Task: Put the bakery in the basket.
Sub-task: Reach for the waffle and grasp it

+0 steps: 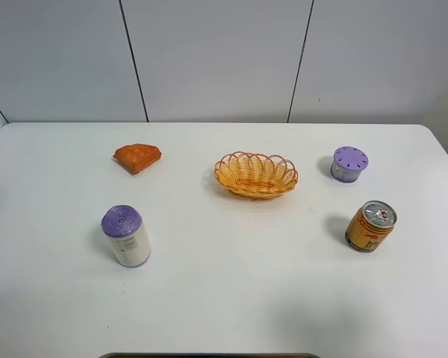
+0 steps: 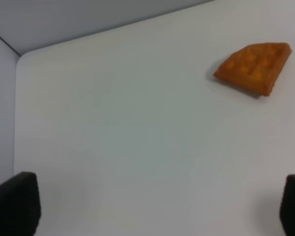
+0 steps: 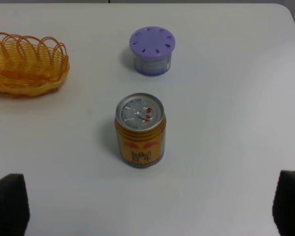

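The bakery (image 1: 137,156) is an orange-brown waffle wedge lying flat on the white table, at the back left. It also shows in the left wrist view (image 2: 254,66). The basket (image 1: 255,174) is an empty oval orange-yellow wicker basket near the table's middle, to the right of the bakery; part of it shows in the right wrist view (image 3: 24,66). My left gripper (image 2: 157,211) is open and empty, well short of the bakery. My right gripper (image 3: 152,206) is open and empty, short of a can. Only a small bit of my left arm shows in the exterior high view.
A white roll with a purple end (image 1: 125,235) stands at the front left. A gold drink can (image 1: 370,225) stands at the right, also seen in the right wrist view (image 3: 139,131). A purple-lidded small container (image 1: 349,163) sits behind it (image 3: 152,50).
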Action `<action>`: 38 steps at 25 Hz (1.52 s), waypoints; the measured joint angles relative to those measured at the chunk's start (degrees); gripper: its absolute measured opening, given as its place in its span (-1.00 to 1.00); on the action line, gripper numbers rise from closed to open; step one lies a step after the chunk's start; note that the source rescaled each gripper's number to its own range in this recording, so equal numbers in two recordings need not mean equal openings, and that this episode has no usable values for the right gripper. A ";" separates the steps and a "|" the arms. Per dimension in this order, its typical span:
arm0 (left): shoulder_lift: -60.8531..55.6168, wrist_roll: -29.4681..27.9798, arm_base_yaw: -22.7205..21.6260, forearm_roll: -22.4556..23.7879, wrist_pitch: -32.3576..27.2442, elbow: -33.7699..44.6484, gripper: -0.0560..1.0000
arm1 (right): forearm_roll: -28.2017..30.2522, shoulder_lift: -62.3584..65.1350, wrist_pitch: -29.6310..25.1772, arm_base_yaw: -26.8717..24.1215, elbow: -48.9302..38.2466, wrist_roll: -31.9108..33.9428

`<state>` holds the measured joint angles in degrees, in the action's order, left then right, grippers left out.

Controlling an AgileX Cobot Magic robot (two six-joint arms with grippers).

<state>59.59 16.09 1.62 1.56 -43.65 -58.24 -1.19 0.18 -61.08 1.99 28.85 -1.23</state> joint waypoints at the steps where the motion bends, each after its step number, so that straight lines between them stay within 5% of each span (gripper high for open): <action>1: 1.63 0.28 0.00 -0.01 0.64 -0.77 1.00 | 0.00 0.00 0.00 0.00 0.00 0.00; 18: 29.83 10.05 11.76 5.92 6.09 -17.50 0.99 | 0.00 0.00 0.00 0.00 0.00 0.00; 38: 54.85 22.85 12.54 0.72 -8.64 -44.15 0.94 | 0.00 0.00 0.00 0.00 0.00 0.00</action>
<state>114.43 38.94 14.17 2.28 -52.29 -102.39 -1.19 0.18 -61.08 1.99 28.85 -1.23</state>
